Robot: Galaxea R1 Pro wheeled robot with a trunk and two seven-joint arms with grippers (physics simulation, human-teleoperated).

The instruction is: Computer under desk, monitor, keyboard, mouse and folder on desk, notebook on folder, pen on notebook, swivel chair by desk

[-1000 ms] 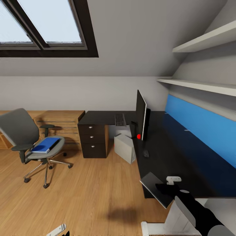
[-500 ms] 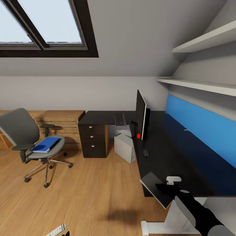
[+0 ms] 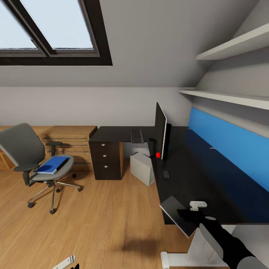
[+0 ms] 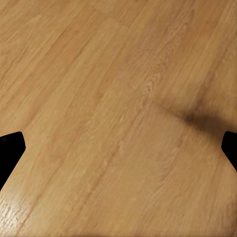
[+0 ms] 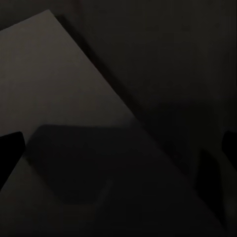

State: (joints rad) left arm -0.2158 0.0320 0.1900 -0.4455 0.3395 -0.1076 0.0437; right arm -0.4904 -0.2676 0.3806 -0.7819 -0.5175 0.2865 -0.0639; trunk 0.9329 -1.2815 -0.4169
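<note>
The grey swivel chair stands on the floor at the left, away from the desk, with the blue folder on its seat. On the black desk stand the monitor, the keyboard beyond it and the small mouse. The light grey computer sits under the desk. The dark notebook lies at the desk's near edge, partly overhanging it. My right gripper hovers open right over the notebook. My left gripper hangs open over the floor. The pen is out of view.
A dark three-drawer unit holds up the desk's left end, with a light-wood dresser beside it. A blue wall panel and two white shelves run above the desk. Wood floor lies between chair and desk.
</note>
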